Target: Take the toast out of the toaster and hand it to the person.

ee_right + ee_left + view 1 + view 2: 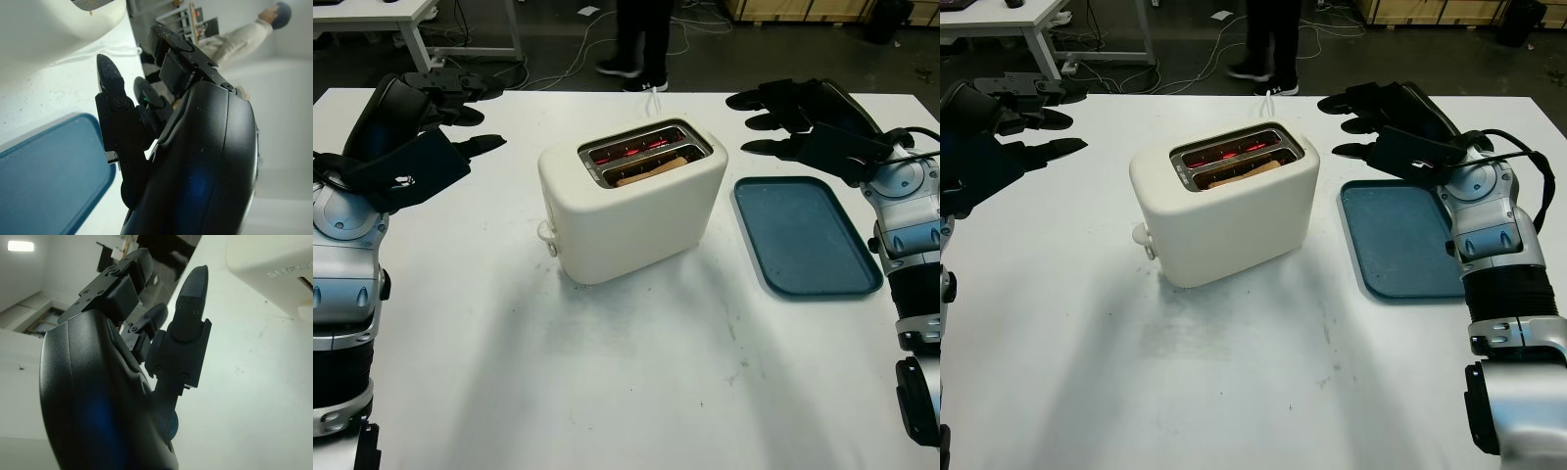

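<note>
The toast [649, 172] sits in the toaster [631, 201], between the empty, released left hand [440, 122] and right hand [793, 122].

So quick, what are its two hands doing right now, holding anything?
Left hand: open, holding nothing, raised to the left of the toaster.
Right hand: open, holding nothing, above the far end of the blue tray.

Toaster [631, 196] mid-table; tray [806, 235] just right.
</note>
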